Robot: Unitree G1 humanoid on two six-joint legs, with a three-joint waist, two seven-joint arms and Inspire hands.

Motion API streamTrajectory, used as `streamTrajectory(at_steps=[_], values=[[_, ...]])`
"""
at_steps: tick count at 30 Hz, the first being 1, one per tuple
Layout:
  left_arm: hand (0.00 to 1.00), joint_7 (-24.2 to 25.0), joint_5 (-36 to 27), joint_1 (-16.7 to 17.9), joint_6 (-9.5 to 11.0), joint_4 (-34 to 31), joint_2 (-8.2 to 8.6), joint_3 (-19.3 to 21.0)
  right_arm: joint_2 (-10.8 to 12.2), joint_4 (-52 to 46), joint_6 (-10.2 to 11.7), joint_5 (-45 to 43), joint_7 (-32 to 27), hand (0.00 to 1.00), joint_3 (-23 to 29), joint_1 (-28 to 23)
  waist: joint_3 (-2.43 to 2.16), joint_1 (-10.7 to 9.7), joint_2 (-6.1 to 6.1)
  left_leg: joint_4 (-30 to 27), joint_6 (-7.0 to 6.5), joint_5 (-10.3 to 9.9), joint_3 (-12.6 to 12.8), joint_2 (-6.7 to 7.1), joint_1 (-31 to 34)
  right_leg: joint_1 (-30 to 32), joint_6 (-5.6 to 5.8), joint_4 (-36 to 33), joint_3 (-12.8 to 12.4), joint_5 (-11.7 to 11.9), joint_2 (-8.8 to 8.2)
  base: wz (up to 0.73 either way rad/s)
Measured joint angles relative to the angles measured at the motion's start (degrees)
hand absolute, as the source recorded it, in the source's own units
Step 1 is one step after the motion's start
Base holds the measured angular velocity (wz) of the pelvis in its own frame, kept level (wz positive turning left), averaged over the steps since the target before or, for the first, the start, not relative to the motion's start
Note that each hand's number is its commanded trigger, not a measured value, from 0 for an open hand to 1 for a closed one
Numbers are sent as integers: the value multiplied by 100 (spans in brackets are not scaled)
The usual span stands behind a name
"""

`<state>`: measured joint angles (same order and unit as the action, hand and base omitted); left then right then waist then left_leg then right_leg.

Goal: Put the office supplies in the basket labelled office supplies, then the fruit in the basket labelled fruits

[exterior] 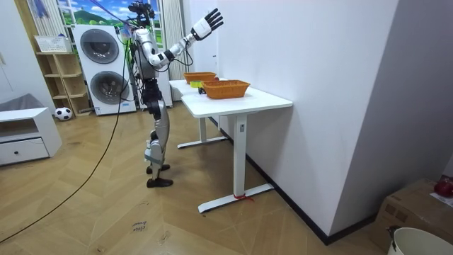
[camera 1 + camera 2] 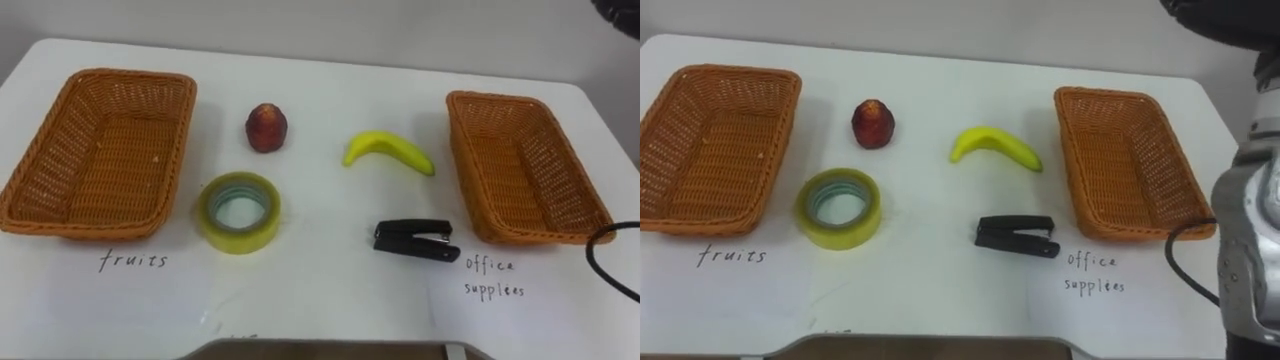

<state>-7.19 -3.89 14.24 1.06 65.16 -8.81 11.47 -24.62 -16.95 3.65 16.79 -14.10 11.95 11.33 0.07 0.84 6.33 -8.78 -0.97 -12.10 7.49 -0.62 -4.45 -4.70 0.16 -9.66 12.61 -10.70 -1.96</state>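
Observation:
On the white table (image 2: 320, 300) a red apple (image 2: 267, 128) and a yellow banana (image 2: 390, 150) lie in the middle. A roll of yellow tape (image 2: 238, 240) lies flat in front of the apple, and a black stapler (image 2: 413, 240) sits in front of the banana. An empty wicker basket (image 2: 100, 160) stands at the left and a second empty one (image 2: 520, 165) at the right, each with a handwritten label in front. In the room view I stand at the table's long side with my right hand (image 1: 207, 23) raised high above it, fingers spread open and holding nothing.
The table stands against a white wall (image 1: 318, 64). Behind me in the room view are two stacked washing machines (image 1: 102, 67), a low shelf (image 1: 56, 81), a ball (image 1: 64, 112) and a white drawer unit (image 1: 25, 138). Wooden floor lies all around.

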Motion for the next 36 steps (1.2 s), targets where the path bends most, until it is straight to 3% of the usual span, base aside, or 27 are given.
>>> streamTrajectory(at_steps=[3,8,11,24,28,32,36], values=[[0,69,0,-96,-1,4,-27,-142,-49,1,-1,-130,210,0,-196,0,16,93,-41,0,0,0,0,-1,-1,3,0,-1,-1,0,0,0],[0,272,-3,-198,-2,5,-37,-165,-48,3,-9,-351,615,0,-472,-7,5,120,-80,-13,2,1,-4,-6,-14,-5,0,-1,5,0,2,0],[0,322,-2,-218,-2,4,-42,-161,-48,3,-27,-427,794,0,-509,-8,0,119,-66,-42,1,1,-16,-2,-15,-14,0,-1,1,0,-5,0],[0,288,-100,-270,-27,2,-171,-292,-51,92,-495,-919,1807,0,-839,-32,-10,112,79,-40,2,-1,-35,-54,-9,-19,-13,-12,-5,12,8,0],[0,317,-41,-276,-27,-10,-189,-325,-50,175,-511,-1116,2181,0,-891,-53,-20,153,96,-53,2,-1,-16,-52,-22,-19,-12,-7,6,13,3,0],[0,415,-36,-277,-28,-49,-234,-348,-49,358,-635,-1264,2675,0,-1030,-77,-8,247,122,-64,2,0,-25,-52,-31,-26,-11,2,9,14,0,0],[0,450,-37,-315,-29,-50,-245,-358,-49,463,-702,-1337,3146,0,-1089,-76,35,305,125,-69,3,1,-27,-53,-23,-23,-12,1,11,14,0,0]])
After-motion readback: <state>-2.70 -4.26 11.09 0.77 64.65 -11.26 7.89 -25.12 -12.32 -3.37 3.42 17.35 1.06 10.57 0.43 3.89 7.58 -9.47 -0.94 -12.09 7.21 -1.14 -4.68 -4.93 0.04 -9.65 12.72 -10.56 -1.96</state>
